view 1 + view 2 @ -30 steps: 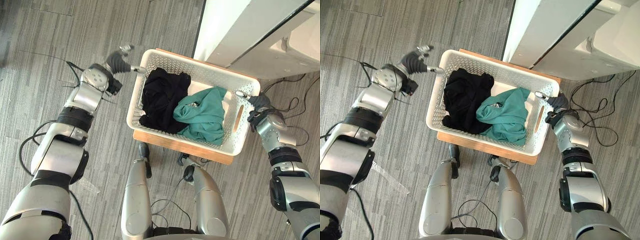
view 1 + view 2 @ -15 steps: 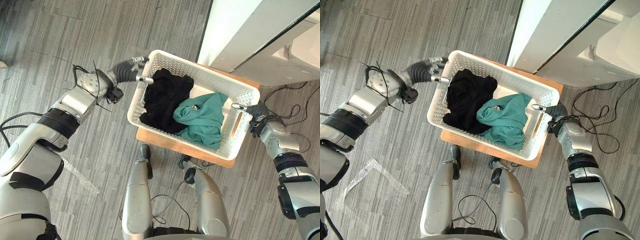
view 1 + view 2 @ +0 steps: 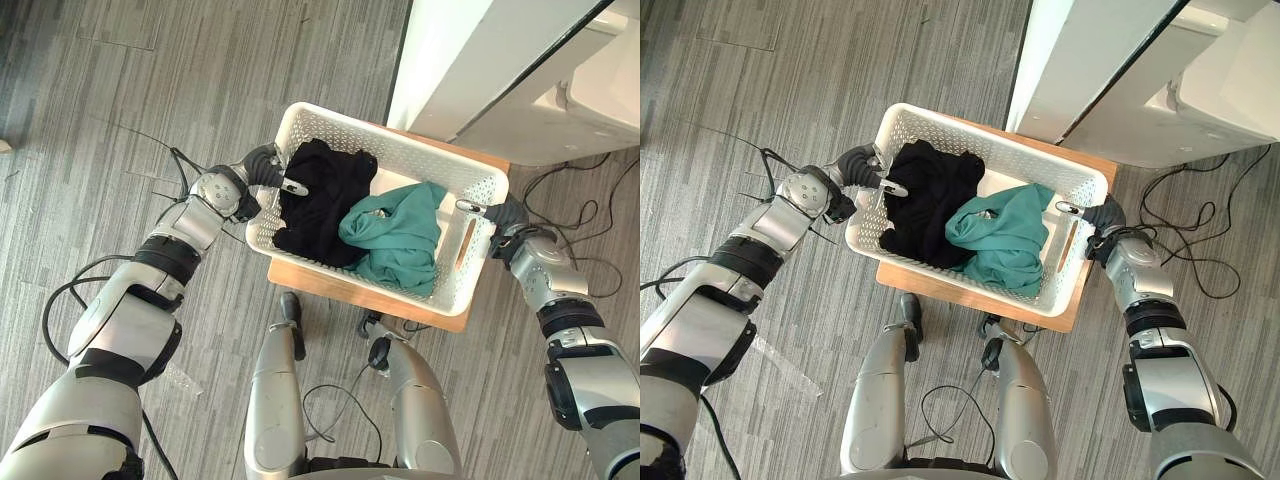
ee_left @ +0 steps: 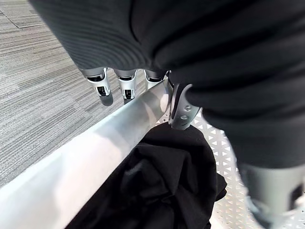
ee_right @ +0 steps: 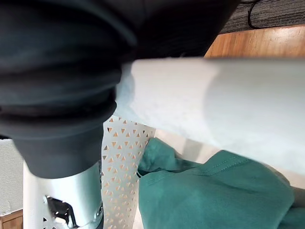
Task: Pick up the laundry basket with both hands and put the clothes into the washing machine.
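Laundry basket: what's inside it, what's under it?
Inside the laundry basket: a black garment and a teal garment. Under it, a wooden board. Anything beneath the clothes is covered.

Low wooden surface (image 3: 345,288) stands on grey plank floor (image 3: 150,80). White perforated laundry basket (image 3: 400,158) sits on it, leaving its near edge and far right corner exposed.
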You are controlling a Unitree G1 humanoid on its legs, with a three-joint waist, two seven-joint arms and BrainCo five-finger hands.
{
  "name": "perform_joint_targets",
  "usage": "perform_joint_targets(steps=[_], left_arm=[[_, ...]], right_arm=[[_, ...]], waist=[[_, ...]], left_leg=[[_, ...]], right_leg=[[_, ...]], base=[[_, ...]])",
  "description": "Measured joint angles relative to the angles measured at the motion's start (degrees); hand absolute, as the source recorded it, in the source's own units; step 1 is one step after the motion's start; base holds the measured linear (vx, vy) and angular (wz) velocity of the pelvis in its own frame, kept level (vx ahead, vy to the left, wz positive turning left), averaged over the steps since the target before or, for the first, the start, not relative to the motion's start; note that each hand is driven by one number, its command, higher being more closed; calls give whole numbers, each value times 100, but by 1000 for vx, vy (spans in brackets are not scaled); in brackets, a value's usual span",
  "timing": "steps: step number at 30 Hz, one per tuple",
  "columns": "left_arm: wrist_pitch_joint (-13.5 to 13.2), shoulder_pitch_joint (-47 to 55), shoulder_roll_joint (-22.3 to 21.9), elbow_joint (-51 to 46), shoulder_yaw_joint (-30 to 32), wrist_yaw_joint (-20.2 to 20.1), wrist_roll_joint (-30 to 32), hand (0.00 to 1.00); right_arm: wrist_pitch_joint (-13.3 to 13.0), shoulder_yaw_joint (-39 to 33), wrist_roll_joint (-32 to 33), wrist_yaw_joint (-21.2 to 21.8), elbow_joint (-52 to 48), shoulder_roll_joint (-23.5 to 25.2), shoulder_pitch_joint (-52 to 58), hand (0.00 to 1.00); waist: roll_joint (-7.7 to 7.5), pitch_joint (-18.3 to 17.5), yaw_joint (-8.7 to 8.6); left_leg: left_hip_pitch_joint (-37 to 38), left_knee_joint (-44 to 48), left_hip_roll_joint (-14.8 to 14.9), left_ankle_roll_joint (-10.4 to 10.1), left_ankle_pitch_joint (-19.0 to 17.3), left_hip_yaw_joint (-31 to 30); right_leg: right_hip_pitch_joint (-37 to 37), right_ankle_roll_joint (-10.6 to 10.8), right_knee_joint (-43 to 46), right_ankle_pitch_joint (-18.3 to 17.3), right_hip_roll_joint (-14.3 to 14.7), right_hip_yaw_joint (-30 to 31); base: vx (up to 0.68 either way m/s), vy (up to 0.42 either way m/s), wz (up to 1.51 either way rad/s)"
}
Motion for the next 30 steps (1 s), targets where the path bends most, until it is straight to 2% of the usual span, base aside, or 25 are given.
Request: perform_joint_targets(steps=[3,7,10,12,13,16,19,23,28,30], left_arm=[[100,0,-28,-90,44,4,-6,0],[235,7,-13,-334,430,73,-196,0],[248,3,407,-951,484,165,-803,0],[210,0,990,-1722,428,170,-1339,0],[150,-2,1277,-2041,394,162,-1678,0],[-44,-29,1784,-2455,239,151,-2332,0],[-136,-28,1906,-2546,111,140,-2596,0],[-151,-23,1921,-2546,0,140,-2525,0],[-88,283,1819,-2493,-48,122,-1602,0],[-11,387,1550,-2261,-46,118,-1249,0]], right_arm=[[30,-102,1,6,-270,0,211,0],[31,-181,8,91,-610,0,532,0],[30,-307,7,128,-689,0,746,0],[28,-373,4,190,-697,-7,935,0],[23,-377,-1,237,-687,-20,999,0],[-20,-373,-18,300,-601,-24,1080,0],[-56,-319,-125,370,-426,-27,1116,0],[-117,-313,-165,375,-401,-40,1126,0],[-139,-300,-164,364,-510,-41,1136,0],[-135,-306,-163,339,-627,-40,1182,0]], waist=[[0,0,3],[0,0,29],[0,0,44],[0,0,48],[0,0,69],[0,0,92],[2,-2,73],[0,-3,67],[-2,-4,46],[-2,-4,44]], left_leg=[[5,-9,0,0,0,4],[10,-25,-2,1,1,3],[13,-41,-27,29,33,-48],[23,-46,-37,27,48,-110],[36,-49,-38,24,50,-125],[57,-71,-52,29,58,-129],[139,-224,-121,51,117,-130],[138,-243,-137,57,131,-129],[139,-237,-137,57,131,-120],[133,-227,-137,57,131,-116]], right_leg=[[0,0,-4,0,0,1],[1,0,-8,0,0,-7],[17,1,-8,-1,-16,-61],[56,1,-7,-1,-26,-130],[77,1,-6,-1,-26,-142],[111,3,-13,-5,-38,-157],[188,5,-90,-6,-82,-186],[193,5,-96,-5,-103,-204],[189,5,-111,-3,-101,-205],[179,5,-113,-2,-100,-201]], base=[[0,0,0],[0,0,0],[35,-28,9],[33,-28,12],[21,-27,7],[0,-20,5],[-9,-17,9],[1,-7,3],[22,-13,-1],[18,-13,0]])
